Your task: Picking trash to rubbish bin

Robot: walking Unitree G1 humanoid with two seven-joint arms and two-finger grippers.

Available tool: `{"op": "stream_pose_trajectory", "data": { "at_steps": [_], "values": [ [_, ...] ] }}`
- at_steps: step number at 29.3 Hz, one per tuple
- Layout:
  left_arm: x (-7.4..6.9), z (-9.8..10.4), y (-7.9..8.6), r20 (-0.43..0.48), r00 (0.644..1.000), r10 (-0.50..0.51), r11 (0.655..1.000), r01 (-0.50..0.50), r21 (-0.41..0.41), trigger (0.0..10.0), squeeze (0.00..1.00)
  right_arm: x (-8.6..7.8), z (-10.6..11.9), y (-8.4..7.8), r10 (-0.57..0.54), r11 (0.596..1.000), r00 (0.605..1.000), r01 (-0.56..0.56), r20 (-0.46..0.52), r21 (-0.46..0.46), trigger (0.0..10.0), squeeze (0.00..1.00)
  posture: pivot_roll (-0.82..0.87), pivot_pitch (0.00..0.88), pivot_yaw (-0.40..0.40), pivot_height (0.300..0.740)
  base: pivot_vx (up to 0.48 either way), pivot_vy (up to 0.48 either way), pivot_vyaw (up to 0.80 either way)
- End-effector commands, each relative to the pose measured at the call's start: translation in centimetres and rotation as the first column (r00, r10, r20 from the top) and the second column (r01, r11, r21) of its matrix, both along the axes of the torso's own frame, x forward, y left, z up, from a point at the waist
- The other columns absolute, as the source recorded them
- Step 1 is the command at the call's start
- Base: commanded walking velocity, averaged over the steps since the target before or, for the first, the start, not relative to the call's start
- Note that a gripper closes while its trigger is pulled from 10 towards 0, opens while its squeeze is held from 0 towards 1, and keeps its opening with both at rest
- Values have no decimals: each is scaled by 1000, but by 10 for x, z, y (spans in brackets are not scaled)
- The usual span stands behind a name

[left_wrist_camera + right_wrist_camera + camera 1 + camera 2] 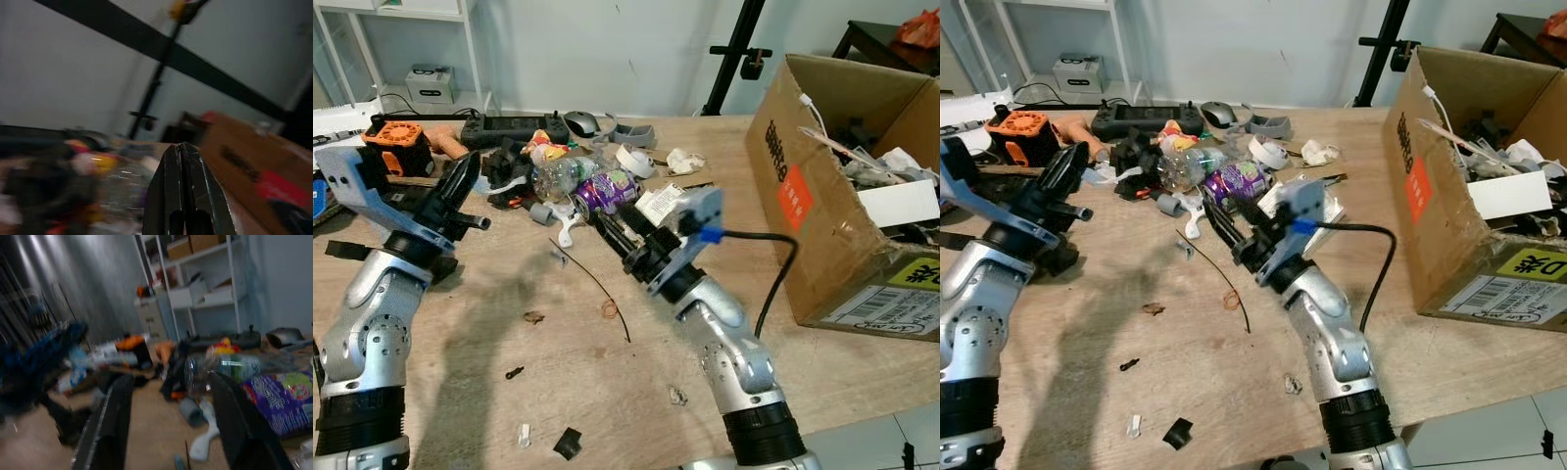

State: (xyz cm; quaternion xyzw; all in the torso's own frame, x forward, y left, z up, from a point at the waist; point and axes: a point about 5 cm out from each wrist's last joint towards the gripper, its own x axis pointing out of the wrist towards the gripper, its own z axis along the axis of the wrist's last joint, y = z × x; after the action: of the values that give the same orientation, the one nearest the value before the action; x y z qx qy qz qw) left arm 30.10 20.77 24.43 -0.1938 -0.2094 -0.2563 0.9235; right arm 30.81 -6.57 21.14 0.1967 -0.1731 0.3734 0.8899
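we are standing at a big wooden table (607, 392) with a pile of trash across its far side, and a big cardboard box (822, 196) is sitting on the table on our right, already holding lots of junk, so we are guessing it is the rubbish bin. our right gripper (599, 217) is held well up in the air over the table with its two black fingers spread apart and nothing between them, and its tip is in the air, above and short of the purple can (605, 189). our left gripper (460, 181) is hanging in the air over the left side of the table with its fingers pressed together and holding nothing. we think we are at the step of going for a piece of trash, and the can looks like the one we are aiming at. the can is lying on its side in the pile, next to a clear plastic bottle (558, 176). its long side is running across the table from left to right, a bit slanted, and its shiny round end is pointing to our left and a little toward us. for the next move we think the right gripper needs to get one finger on each side of the can's round body, squeeze, lift it, and carry it right to the box.
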Motion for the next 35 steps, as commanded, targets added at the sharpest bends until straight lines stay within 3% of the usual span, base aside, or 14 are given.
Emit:
{"op": "stream_pose_trajectory", "data": {
  "at_steps": [1,5,11,12,26,35],
  "values": [
    [-3,-4,-7,-14,999,-48,999,48,-5,0,0,-3,4,0,20,999,1000,-20,8,33,10000,1000,2,175,-45,740,0,0,0],
    [-7,-3,-20,-11,994,-113,991,112,-76,0,0,-7,10,8,98,989,995,-96,-10,110,10000,1000,0,172,-44,740,0,0,0],
    [-7,-1,-32,-9,988,-152,980,149,-132,0,0,-2,8,14,83,990,994,-73,-76,117,10000,1000,5,172,-43,740,0,0,0],
    [-6,0,-39,-4,984,-176,971,173,-164,0,0,-1,7,17,102,987,988,-86,-114,139,10000,0,5,171,-41,740,0,0,0],
    [-11,1,-83,0,944,-330,917,321,-237,0,0,-2,14,21,212,942,960,-151,-185,301,10000,0,4,173,-39,740,0,0,0],
    [-12,4,-92,4,936,-351,903,340,-262,0,0,-5,20,25,289,911,939,-211,-185,354,10000,0,4,175,-38,740,0,0,0]
  ]
}}
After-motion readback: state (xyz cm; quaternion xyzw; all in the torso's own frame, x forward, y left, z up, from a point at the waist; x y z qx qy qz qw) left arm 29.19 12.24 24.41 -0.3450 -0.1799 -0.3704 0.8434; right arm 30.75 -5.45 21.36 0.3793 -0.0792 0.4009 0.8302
